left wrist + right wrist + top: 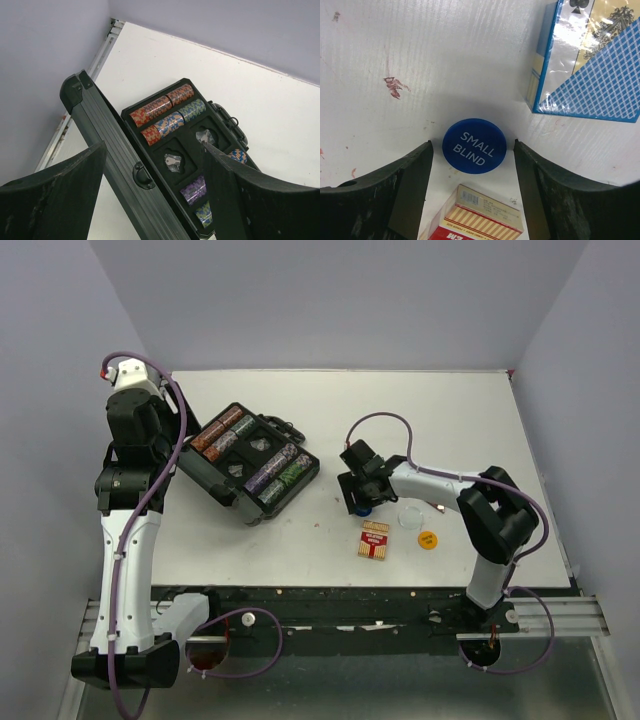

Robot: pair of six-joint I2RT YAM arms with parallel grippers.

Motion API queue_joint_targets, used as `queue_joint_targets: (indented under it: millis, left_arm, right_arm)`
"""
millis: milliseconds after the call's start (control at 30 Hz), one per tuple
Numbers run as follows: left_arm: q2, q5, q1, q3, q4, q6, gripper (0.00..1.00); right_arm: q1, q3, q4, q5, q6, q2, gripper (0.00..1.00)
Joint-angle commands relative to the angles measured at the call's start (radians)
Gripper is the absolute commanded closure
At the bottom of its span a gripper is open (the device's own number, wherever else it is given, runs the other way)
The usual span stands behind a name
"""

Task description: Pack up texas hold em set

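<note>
Right gripper (472, 144) straddles the blue button (474, 148), jaws apart.
We think it sits low to pinch it; the open case (208, 475) lies at ten o'clock.

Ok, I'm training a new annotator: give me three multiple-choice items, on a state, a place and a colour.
1. The case is: A shut; B open, chips in rows inside; C open and empty.
2. The blue button lies: A in the case; B on the table between the right fingers; C on top of the chips.
3. The button right of the red deck, top view, is: A orange; B green; C black.
1 B, chip rows show inside it; 2 B, seen in the wrist view; 3 A, orange button beside it.
</note>
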Motion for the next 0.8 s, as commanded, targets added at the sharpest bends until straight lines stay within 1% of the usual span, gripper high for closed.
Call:
queue_joint_targets:
  millis: [0,200,300,367,500,633,767]
  left_arm:
    - [-0.006,-0.001,-0.002,-0.005,0.010,-0.009,0.16]
    - [-0.014,-0.006,-0.004,-0.011,0.013,-0.007,0.16]
    - [-0.014,-0.009,-0.002,-0.013,0.013,-0.003,0.16]
    - [-0.017,-0.010,-0.002,-0.013,0.013,0.000,0.16]
    - [-0.020,-0.013,-0.002,-0.013,0.013,0.003,0.16]
    - [-0.023,-0.015,-0.002,-0.010,0.010,0.008,0.16]
    - [-0.029,-0.018,-0.002,-0.010,0.004,0.009,0.16]
  right_arm:
    - [0.001,-0.003,-0.068,0.042,0.010,0.020,0.27]
    - [0.001,0.014,-0.092,0.033,0.007,0.049,0.30]
    - [0.001,0.014,-0.097,0.022,0.008,0.058,0.34]
    - [0.001,0.014,-0.101,0.021,0.013,0.064,0.38]
    - [0.001,0.026,-0.109,0.022,0.008,0.066,0.49]
    - [0.001,0.080,-0.132,0.018,-0.012,0.067,0.57]
    - [0.001,0.170,-0.178,0.024,-0.032,0.066,0.60]
